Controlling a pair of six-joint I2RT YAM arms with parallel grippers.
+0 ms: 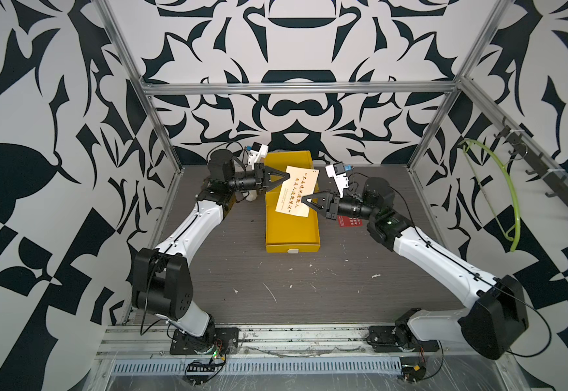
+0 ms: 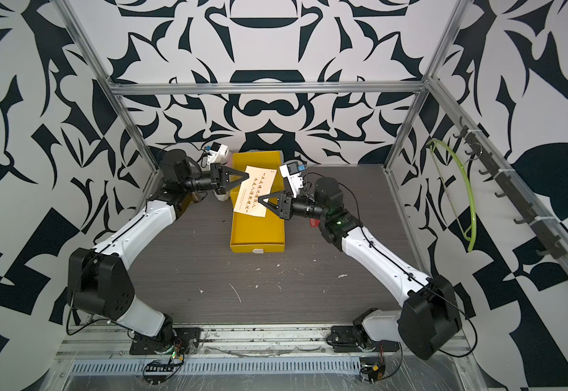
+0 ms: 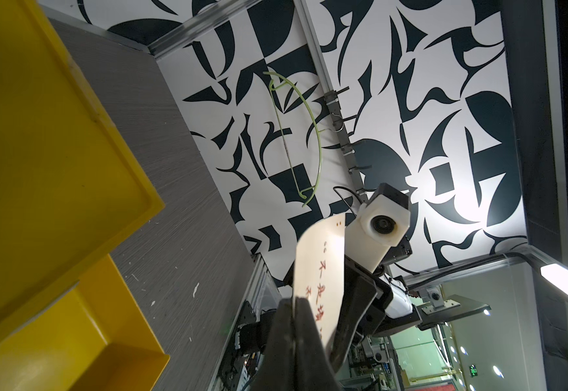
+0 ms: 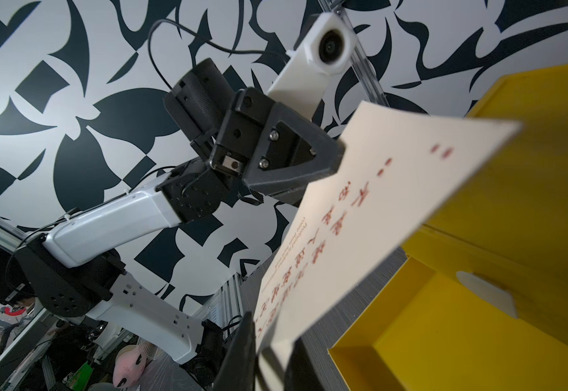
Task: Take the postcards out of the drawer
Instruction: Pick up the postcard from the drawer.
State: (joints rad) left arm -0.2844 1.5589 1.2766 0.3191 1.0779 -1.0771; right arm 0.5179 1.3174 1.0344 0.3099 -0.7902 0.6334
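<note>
Left end effector (image 1: 289, 176) tight, right end effector (image 1: 305, 200) closing on cream postcard (image 1: 297, 191) above yellow drawer (image 1: 291, 233)

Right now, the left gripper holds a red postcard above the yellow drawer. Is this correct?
No. The postcard is cream with red writing, not red; both top views show it. The left gripper does hold it above the yellow drawer.

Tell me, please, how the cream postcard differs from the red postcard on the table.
The cream postcard is held in the air over the yellow drawer by the left gripper; the red postcard lies flat on the table. The cream postcard shows almost whole; the red postcard is mostly hidden under the right arm. Both are thin cards.
</note>
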